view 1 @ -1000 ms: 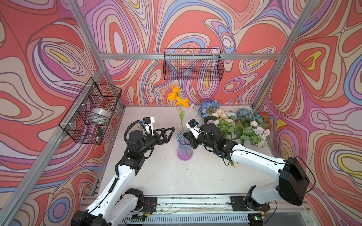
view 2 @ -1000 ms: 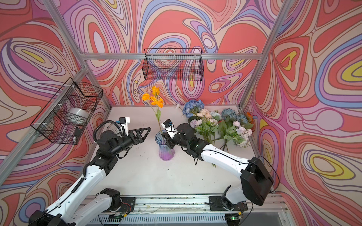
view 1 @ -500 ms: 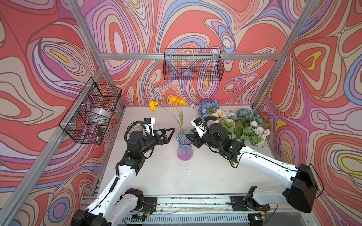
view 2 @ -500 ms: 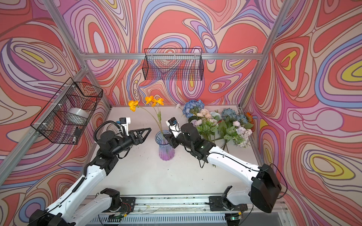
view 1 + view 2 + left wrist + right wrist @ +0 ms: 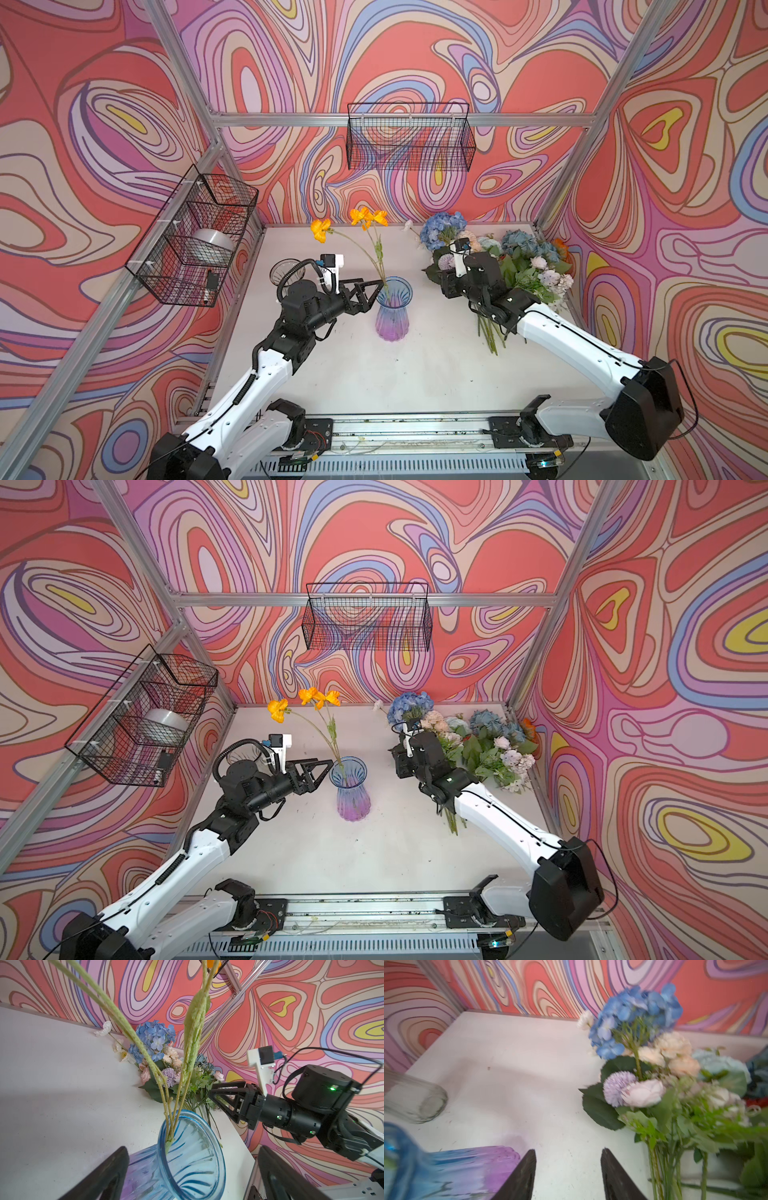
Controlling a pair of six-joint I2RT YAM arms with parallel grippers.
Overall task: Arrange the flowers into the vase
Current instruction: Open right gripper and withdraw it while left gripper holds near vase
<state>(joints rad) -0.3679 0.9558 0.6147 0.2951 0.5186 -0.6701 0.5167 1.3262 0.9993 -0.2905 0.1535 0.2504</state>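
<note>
The blue-to-violet ribbed glass vase (image 5: 393, 309) stands upright near the middle of the white table (image 5: 415, 374). A spray of orange poppies (image 5: 368, 217) on thin green stems is already in it, leaning back and to the left. The left arm's fingers (image 5: 361, 287) are spread wide and empty, just beside the vase's rim on its left side.

The remaining flowers lie in a heap of artificial bunches (image 5: 519, 270) at the back right of the table, well apart from the vase. Their long axis is what matters. The blooms, with a blue hydrangea (image 5: 442, 226) farthest back, point toward the rear of the table. The green stem ends (image 5: 490, 336) trail toward its near edge, passing under the right forearm.

The right arm's fingers (image 5: 527, 1167) are parted with only bare table between them. They hover at the heap's vase-side edge, near a lilac pompon bloom (image 5: 617, 1091). The right arm is plainly the nearer one. The next pick probably calls for a shift sideways into the heap and a grip across a stem, below the blooms and crosswise to that back-to-front line.
</note>
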